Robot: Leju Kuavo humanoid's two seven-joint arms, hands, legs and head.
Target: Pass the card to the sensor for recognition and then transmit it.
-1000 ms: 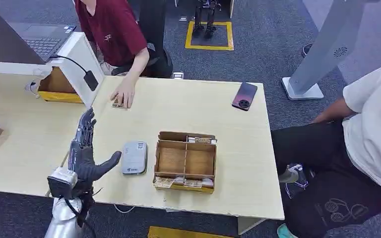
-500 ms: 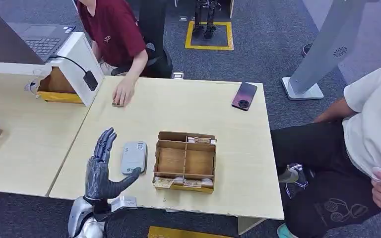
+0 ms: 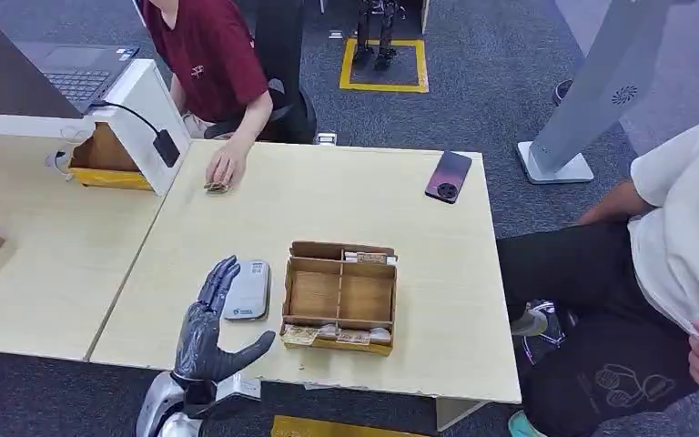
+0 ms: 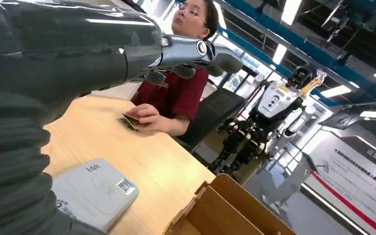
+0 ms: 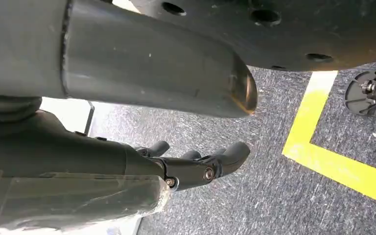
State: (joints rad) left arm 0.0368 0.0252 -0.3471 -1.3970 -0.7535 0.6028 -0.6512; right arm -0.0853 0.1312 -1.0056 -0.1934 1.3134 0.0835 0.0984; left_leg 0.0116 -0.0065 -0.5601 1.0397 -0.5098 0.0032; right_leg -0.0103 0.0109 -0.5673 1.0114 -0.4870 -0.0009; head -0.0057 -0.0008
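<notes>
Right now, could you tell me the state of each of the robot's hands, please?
Left hand: open, fingers spread, holding nothing, beside the grey sensor.
Right hand: holding nothing, fingers extended, hanging over the carpet.

Even overhead light washes your head view, leaving the pale counter (image 3: pixel 346 200) bright with only soft, short shadows under objects and sharp detail across the frame. In your left wrist view, ceiling light strips (image 4: pixel 291 10) blow out to white glare, streaks of reflection run along the left robot hand (image 4: pixel 127 49), and its nearest parts sit blurred and dark. Your right wrist view is dimmer: the right robot hand (image 5: pixel 196 161) looms soft and shadowed, with a highlight on the curved cover.
</notes>
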